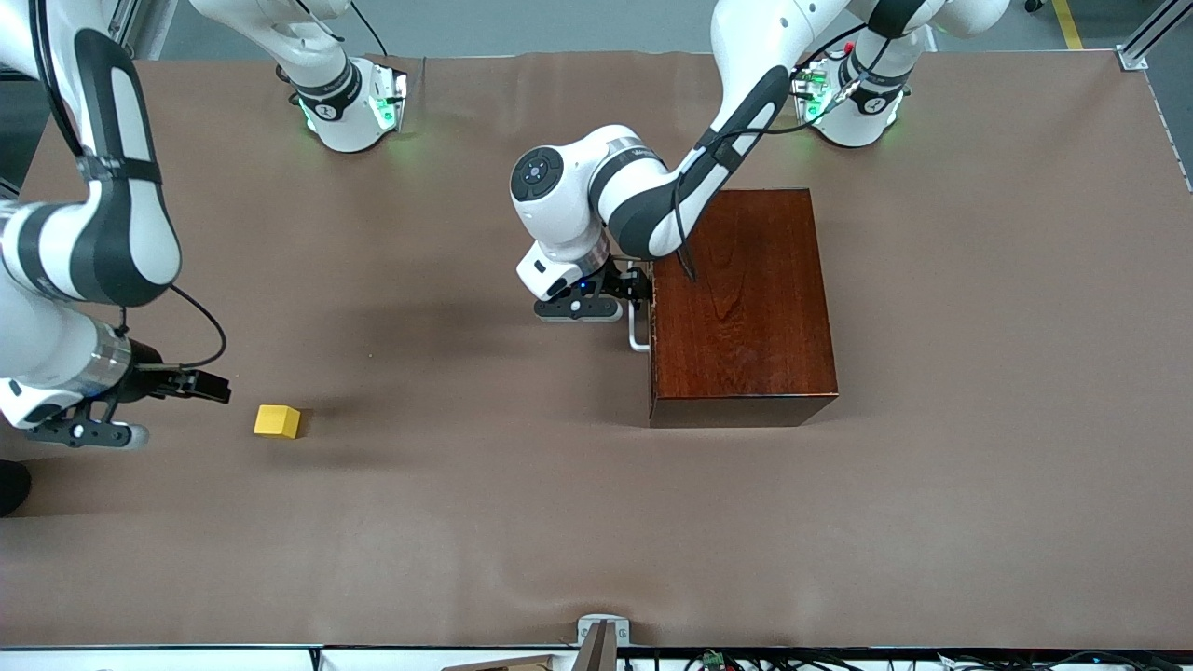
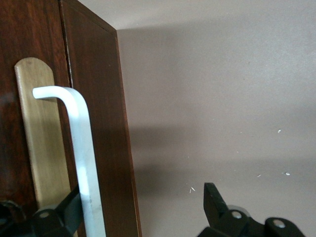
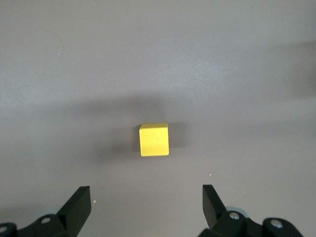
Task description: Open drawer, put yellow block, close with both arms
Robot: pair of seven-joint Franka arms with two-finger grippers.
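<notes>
The dark reddish-brown box [image 1: 746, 308] sits mid-table with its drawer [image 2: 19, 49] shut flush. The white bar handle [image 1: 637, 331] faces the right arm's end of the table. My left gripper [image 1: 641, 284] is at that handle and stands open. In the left wrist view the handle [image 2: 81, 148] runs just inside one finger [image 2: 66, 212], while the other finger [image 2: 213, 200] is well clear over the cloth. The yellow block [image 1: 278, 421] lies on the table toward the right arm's end. My right gripper [image 1: 210, 384] hovers open beside it, the block [image 3: 154, 139] just ahead of the fingertips [image 3: 79, 202].
Brown cloth [image 1: 466, 522] covers the whole table. A small metal bracket [image 1: 601, 634] sits at the table edge nearest the front camera. The arms' green-lit bases [image 1: 354, 112] stand at the table's farthest edge.
</notes>
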